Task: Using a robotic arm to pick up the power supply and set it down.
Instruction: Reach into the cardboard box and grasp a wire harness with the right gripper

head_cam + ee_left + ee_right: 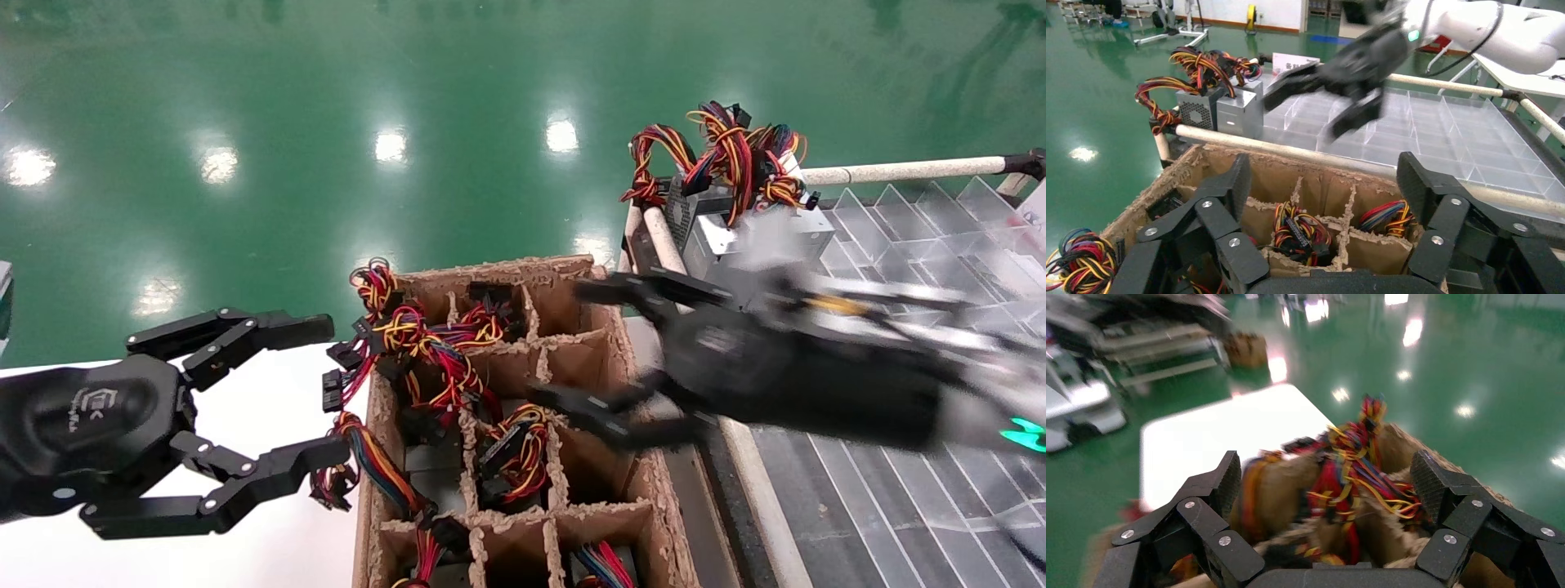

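Note:
Two silver-grey power supplies [735, 233] [1239, 110] with wire bundles stand on the far left corner of a clear divided tray [899, 220]. More wire bundles [425, 343] [1346, 471] stick out of a divided cardboard box [523, 268] [1272, 177]. The robotic arm, my right one with white tube [1499, 30] and green light [1025, 433], holds its gripper [564, 343] [1327, 468] open and empty above the box's right side. It also shows from the left wrist as a black gripper [1352, 92]. My left gripper [335, 388] [1324, 171] is open and empty at the box's left edge.
A white table [286, 555] [1229, 429] lies left of the box. A pale rail [899, 171] [1291, 150] frames the tray rack behind and right of the box. Green floor stretches beyond.

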